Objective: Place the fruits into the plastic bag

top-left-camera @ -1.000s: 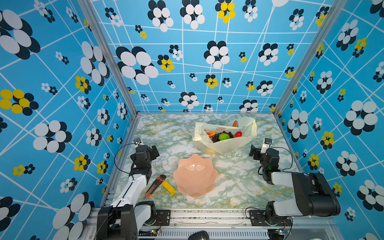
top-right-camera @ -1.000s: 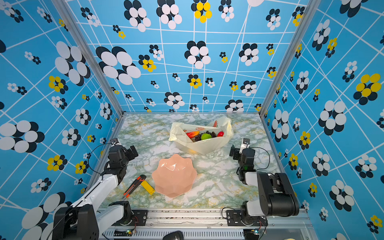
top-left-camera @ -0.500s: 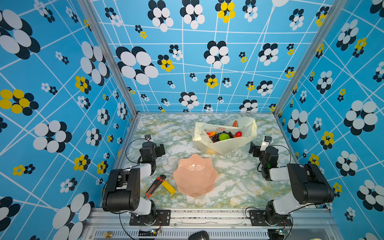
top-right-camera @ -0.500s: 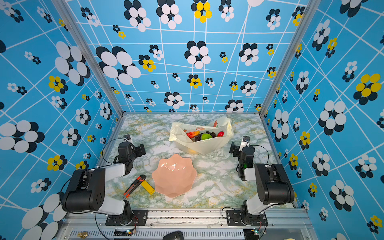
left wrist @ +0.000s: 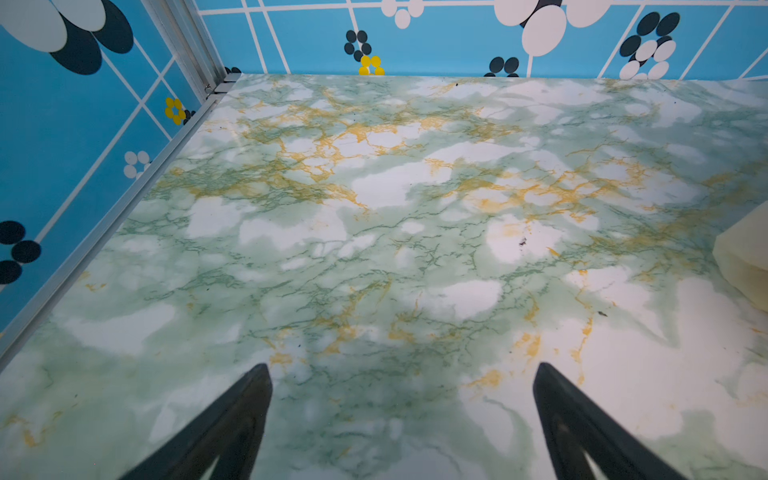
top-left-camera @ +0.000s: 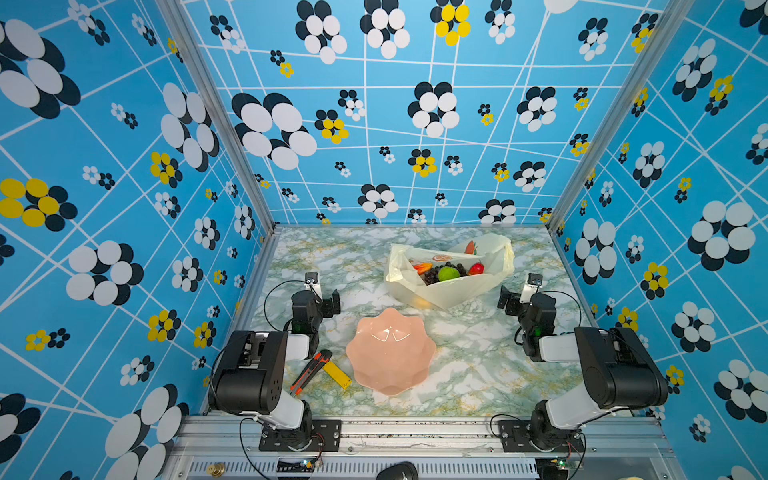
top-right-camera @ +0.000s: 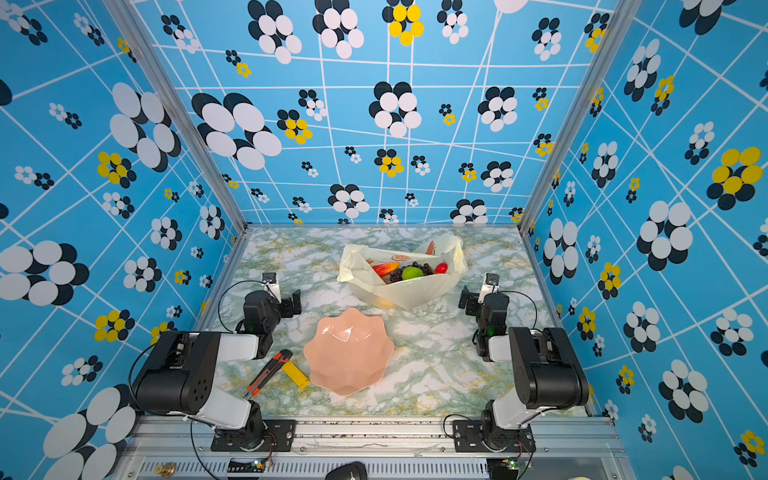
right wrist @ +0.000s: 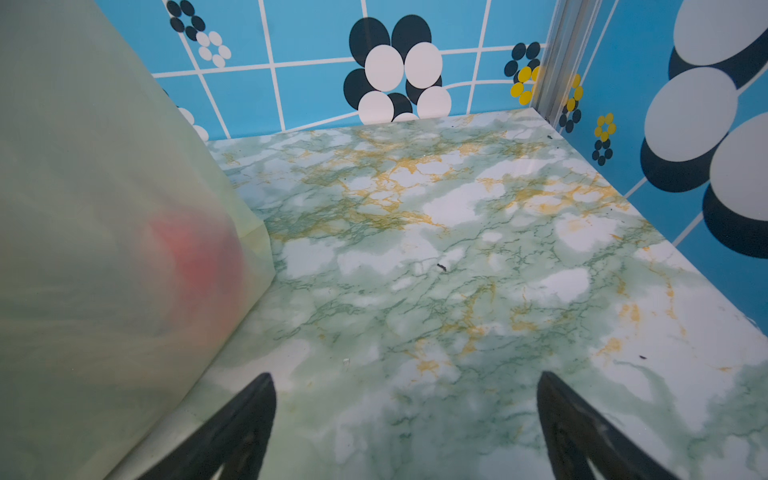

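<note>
The plastic bag lies open at the back middle of the marble table. Inside it lie the fruits: a green round one, dark grapes, an orange-red piece and a red one. My left gripper is open over bare table, left of the bag, whose edge shows at the side. My right gripper is open and empty just right of the bag; a red fruit glows through the plastic.
A pink scalloped bowl stands in front of the bag with nothing visible in it. An orange-black utility knife and a flat yellow block lie near the left arm's base. Patterned walls enclose three sides.
Both arms have folded back, their elbows raised near the front rail. The left gripper has shifted a little inward. Both grippers stay open; the bag and fruits have not moved.
</note>
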